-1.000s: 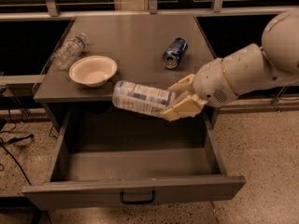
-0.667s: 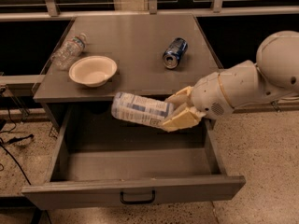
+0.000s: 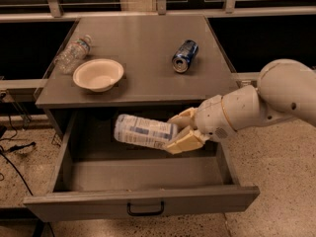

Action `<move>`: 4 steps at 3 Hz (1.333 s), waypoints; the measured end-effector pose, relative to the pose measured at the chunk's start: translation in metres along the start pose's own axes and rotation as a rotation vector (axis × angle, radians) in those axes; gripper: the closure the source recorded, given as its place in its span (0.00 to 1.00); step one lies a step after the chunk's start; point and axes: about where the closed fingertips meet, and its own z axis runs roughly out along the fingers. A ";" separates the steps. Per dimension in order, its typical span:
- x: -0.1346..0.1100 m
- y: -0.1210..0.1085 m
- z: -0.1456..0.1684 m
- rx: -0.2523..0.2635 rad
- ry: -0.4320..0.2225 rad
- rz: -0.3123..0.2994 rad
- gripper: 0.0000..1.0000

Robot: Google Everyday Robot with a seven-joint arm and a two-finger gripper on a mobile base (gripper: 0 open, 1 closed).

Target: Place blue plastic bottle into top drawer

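1. Over the open top drawer (image 3: 143, 201), the hand (image 3: 177, 132) pinches the blue plastic bottle (image 3: 140, 130) sideways, below the bench (image 3: 138, 38) edge.
2. On the bench, bowl and clear bottle (image 3: 73, 53) close together, soda can (image 3: 184, 56) apart.

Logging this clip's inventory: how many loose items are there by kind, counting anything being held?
Bottles: 2 (blue plastic bottle held in the gripper over the open top drawer; clear water bottle on the cabinet top)
Cans: 1 (soda can)
Bowls: 1 (white bowl)
Total: 4
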 end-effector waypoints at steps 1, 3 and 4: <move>0.006 0.001 0.017 -0.009 -0.001 -0.035 1.00; 0.034 0.004 0.064 -0.008 0.013 -0.117 1.00; 0.041 0.001 0.071 -0.009 0.009 -0.118 1.00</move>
